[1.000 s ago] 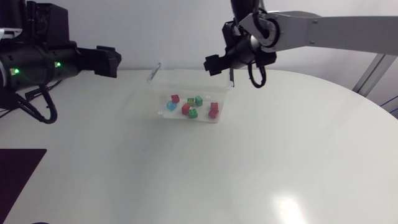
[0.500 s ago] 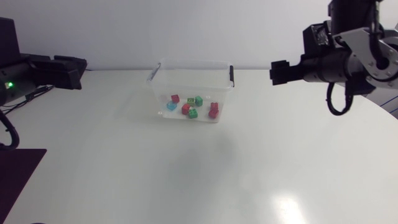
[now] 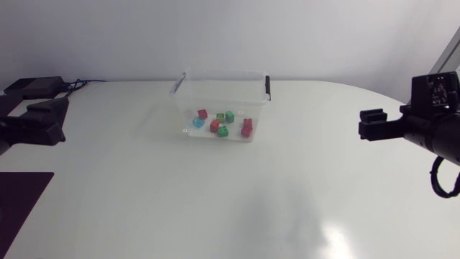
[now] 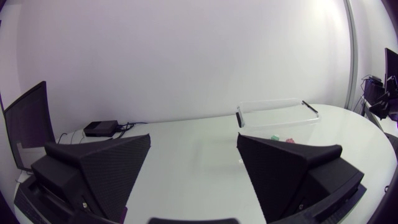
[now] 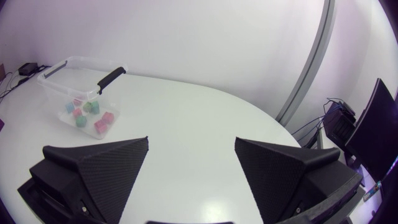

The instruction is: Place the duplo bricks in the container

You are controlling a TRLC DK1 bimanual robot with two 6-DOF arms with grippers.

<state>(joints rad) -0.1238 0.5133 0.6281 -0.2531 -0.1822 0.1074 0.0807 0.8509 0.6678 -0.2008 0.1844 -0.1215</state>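
Lying on the floor of the clear container (image 3: 215, 92), the bricks (image 3: 214, 126) form a loose cluster of red, green and blue pieces, and every brick I can see is inside its walls. The container stands at the far middle of the worktop (image 3: 215, 208), slightly left of centre, with a black handle (image 3: 267, 85) on its right end. Judging from this, the placing looks finished and the step in hand is only to hold both arms off to the sides. Doing that well means keeping each arm away from the container so nothing nudges it or tips a brick out. It also means looking over the container's near side for any piece hidden by the wall before calling the job done. The left gripper (image 4: 193, 140) sits at the left edge of the worktop, well apart from the container, its two fingers spread wide and released, with nothing between them. The right gripper (image 5: 191, 140) sits at the right side, equally far off, also spread wide and holding nothing, touching neither container nor bricks.
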